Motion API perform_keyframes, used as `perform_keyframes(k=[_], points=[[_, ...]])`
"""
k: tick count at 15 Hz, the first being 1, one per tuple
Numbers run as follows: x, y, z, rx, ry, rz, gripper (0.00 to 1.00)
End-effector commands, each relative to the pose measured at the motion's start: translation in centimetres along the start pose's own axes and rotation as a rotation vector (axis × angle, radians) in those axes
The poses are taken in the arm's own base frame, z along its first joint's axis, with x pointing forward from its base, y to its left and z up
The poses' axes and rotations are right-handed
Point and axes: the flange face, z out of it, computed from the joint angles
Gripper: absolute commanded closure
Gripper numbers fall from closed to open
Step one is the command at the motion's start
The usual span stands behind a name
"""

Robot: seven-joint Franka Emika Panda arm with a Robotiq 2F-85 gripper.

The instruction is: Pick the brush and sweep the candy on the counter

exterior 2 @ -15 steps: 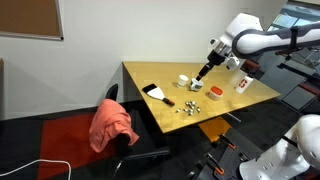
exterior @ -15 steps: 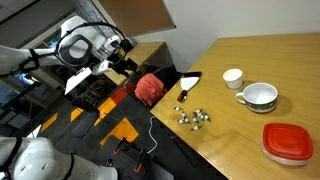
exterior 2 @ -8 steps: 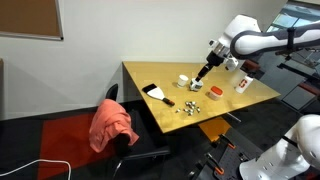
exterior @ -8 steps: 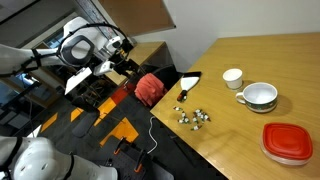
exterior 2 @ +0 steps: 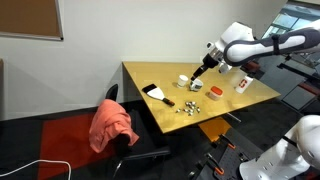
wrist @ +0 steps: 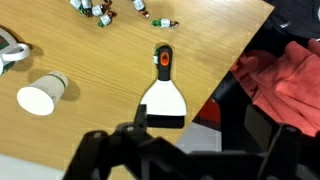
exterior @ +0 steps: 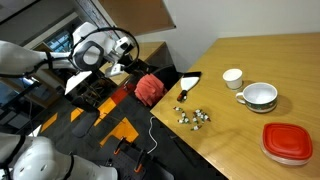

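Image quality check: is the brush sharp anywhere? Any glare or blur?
Wrist view: brush sharp, evenly lit; jaws a dark, underexposed silhouette at the bottom. Both exterior views: brush small and soft; no obvious glare on the counter.

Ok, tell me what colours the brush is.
The brush is mostly white, its narrow end black with an orange-red patch; clearest in the wrist view.

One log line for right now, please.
phase: pre-grasp | gripper: open, empty | brush: flat at counter edge, untouched | candy: clustered near brush

Gripper (exterior 2: 203, 68) hangs angled downward, jaws spread wide
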Motion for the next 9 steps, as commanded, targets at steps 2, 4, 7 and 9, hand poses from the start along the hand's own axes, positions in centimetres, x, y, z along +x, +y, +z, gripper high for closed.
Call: perform_keyframes(k=[2, 4, 7, 9], points=[[0.3, 1.2, 5.4, 0.024, 0.040, -0.001, 0.00], [0.3, 1.4, 7.7, 0.041, 0.045, -0.002, 0.00], [-0.2, 1.7, 11.1, 0.060, 0.034, -0.010, 0.00], [-0.5, 2.0, 13.1, 0.062, 0.021, -0.020, 0.00]])
